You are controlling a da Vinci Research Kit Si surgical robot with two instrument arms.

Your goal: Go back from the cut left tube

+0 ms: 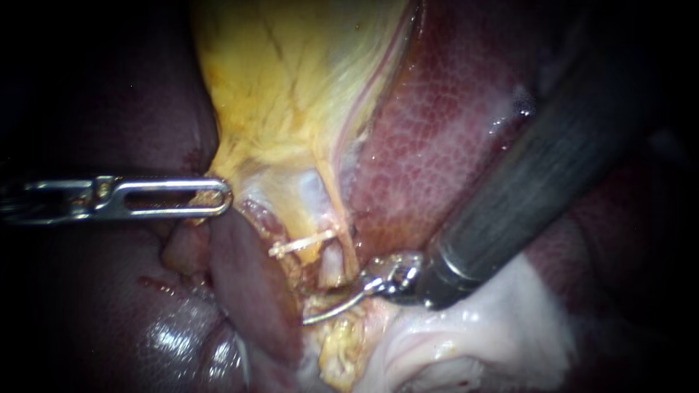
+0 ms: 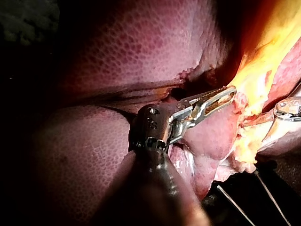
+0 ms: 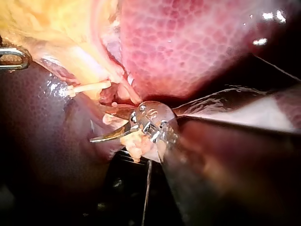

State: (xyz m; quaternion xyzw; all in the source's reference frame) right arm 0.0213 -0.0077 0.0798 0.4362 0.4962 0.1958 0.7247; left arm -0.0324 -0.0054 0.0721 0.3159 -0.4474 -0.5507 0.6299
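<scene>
Right instrument (image 1: 314, 316) shaft closest to the lens, dark and wide, running back from its pincer with the liver (image 1: 437, 131) along one flank and pale white tissue (image 1: 473, 327) along the other. Pincer is a pair of thin curved blades, spread apart, holding nothing. Blade tip lies free against ragged yellow fat, just short of the tube (image 1: 331, 271). The tube's pale stub end hangs just above the blades, apart from them; cannot tell which tube of the pair it is. A whitish clip (image 1: 302, 245) crosses just beyond the stub. Right wrist view: dark open room under the pincer, past the tissue's lower edge, and back along the shaft. Left instrument (image 1: 218, 196) sits well apart beyond the clip, its slotted pincer pinching the yellow edge of the gallbladder (image 1: 291, 87), tissue showing through the slot.
</scene>
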